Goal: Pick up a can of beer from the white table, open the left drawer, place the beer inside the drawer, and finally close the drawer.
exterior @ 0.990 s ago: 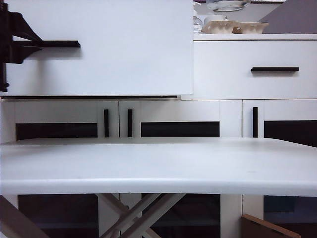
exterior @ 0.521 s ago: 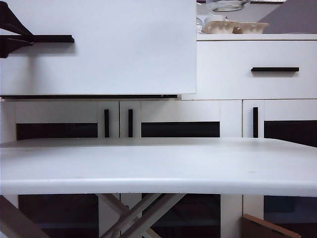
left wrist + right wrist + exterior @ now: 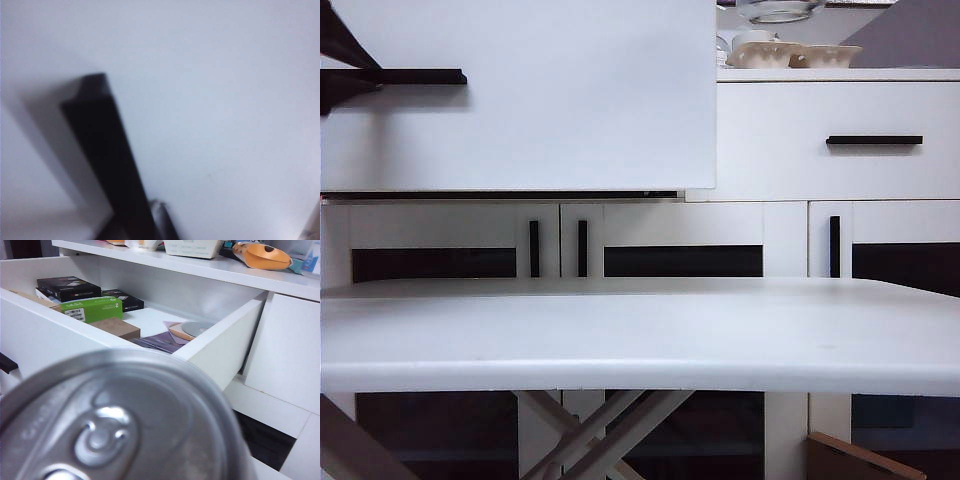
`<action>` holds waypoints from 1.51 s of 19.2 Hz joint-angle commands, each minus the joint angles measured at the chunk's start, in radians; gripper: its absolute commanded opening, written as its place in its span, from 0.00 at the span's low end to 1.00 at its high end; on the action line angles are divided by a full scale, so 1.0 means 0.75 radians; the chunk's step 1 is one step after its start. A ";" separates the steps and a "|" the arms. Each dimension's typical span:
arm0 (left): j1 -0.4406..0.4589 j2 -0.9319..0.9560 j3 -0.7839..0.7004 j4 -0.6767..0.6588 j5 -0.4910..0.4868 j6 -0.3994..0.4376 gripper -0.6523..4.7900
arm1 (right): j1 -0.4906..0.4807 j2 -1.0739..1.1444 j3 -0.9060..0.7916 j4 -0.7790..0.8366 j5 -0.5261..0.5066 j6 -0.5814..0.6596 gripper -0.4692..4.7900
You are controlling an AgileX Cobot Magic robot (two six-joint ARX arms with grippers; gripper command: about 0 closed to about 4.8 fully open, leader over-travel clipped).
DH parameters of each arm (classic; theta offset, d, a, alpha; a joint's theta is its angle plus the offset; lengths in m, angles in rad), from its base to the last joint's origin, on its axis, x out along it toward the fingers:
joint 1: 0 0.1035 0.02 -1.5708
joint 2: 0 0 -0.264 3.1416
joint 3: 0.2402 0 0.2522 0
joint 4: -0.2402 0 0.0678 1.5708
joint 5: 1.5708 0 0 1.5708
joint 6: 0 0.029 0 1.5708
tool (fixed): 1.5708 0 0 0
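Note:
The left drawer (image 3: pixel 550 110) stands pulled out, its white front large at the upper left of the exterior view. Its black bar handle (image 3: pixel 420 76) runs in from the left edge. My left gripper (image 3: pixel 338 72) is at that edge, one dark finger above and one below the handle's left end. The left wrist view is blurred and shows the handle (image 3: pixel 105 150) close up. The can of beer (image 3: pixel 115 430) fills the right wrist view, silver top and pull tab up, held before the open drawer (image 3: pixel 220 340). It hides my right gripper's fingers. The white table (image 3: pixel 640 330) spans the foreground.
The drawer holds a green box (image 3: pixel 92 309), black boxes (image 3: pixel 67 287), a brown box (image 3: pixel 115 327) and flat discs (image 3: pixel 197 329). The right drawer (image 3: pixel 875 140) is closed. Lower doors with vertical handles (image 3: pixel 534 248) lie behind the table. Bowls (image 3: pixel 790 55) sit on the sideboard.
The left drawer front has come slightly nearer and looks larger. My left gripper has slid left with the handle, now mostly out of the exterior view.

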 commanded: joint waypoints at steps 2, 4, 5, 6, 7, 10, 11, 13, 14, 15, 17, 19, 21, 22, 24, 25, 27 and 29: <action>0.011 -0.003 0.003 0.001 -0.062 0.018 1.00 | 0.002 -0.014 0.018 0.084 -0.007 0.001 0.39; 0.011 -0.002 0.003 0.063 -0.055 0.019 1.00 | 0.002 -0.014 0.018 0.084 -0.007 0.001 0.39; 0.011 -0.002 0.003 0.087 -0.050 0.019 1.00 | 0.002 -0.014 0.018 0.085 -0.007 0.000 0.39; 0.011 -0.002 0.003 0.107 -0.033 0.019 1.00 | 0.002 -0.014 0.018 0.086 -0.006 0.001 0.39; 0.011 -0.003 0.003 0.115 -0.019 0.019 1.00 | 0.002 -0.014 0.018 0.091 -0.006 0.001 0.39; 0.011 -0.012 0.003 0.163 0.084 0.063 1.00 | 0.002 -0.014 0.046 0.093 -0.006 0.001 0.39; 0.011 -0.018 0.003 0.173 0.094 0.075 1.00 | 0.002 -0.014 0.057 0.093 -0.006 0.001 0.39; 0.011 -0.050 0.003 0.184 0.097 0.088 1.00 | 0.002 -0.014 0.087 0.094 -0.004 0.001 0.39; 0.012 -0.081 0.003 0.183 0.084 0.089 1.00 | 0.002 -0.014 0.111 0.093 -0.002 0.000 0.39; 0.011 -0.102 0.003 0.177 0.083 0.089 1.00 | 0.002 -0.014 0.124 0.094 -0.001 0.001 0.39; 0.011 -0.168 0.003 0.131 0.083 0.090 1.00 | 0.002 -0.013 0.148 0.092 -0.002 0.001 0.39; 0.012 -0.246 0.003 0.036 0.087 0.133 1.00 | 0.002 -0.013 0.164 0.094 -0.002 0.001 0.39; 0.012 -0.330 0.003 -0.117 0.088 0.174 1.00 | 0.002 -0.013 0.174 0.093 -0.002 0.001 0.39; 0.012 -0.348 0.003 -0.156 0.093 0.174 1.00 | 0.002 -0.013 0.176 0.094 -0.002 0.001 0.39; 0.011 -0.385 0.003 -0.264 0.148 0.174 1.00 | 0.002 -0.013 0.177 0.094 -0.002 0.001 0.39; 0.011 -0.394 0.003 -0.315 0.171 0.174 1.00 | 0.002 -0.013 0.178 0.093 -0.002 0.001 0.39; 0.012 -0.403 0.003 -0.445 0.183 0.143 1.00 | 0.002 -0.013 0.179 0.094 -0.002 0.001 0.39; 0.012 -0.411 0.003 -0.502 0.192 0.142 1.00 | 0.002 -0.013 0.179 0.093 -0.002 0.001 0.39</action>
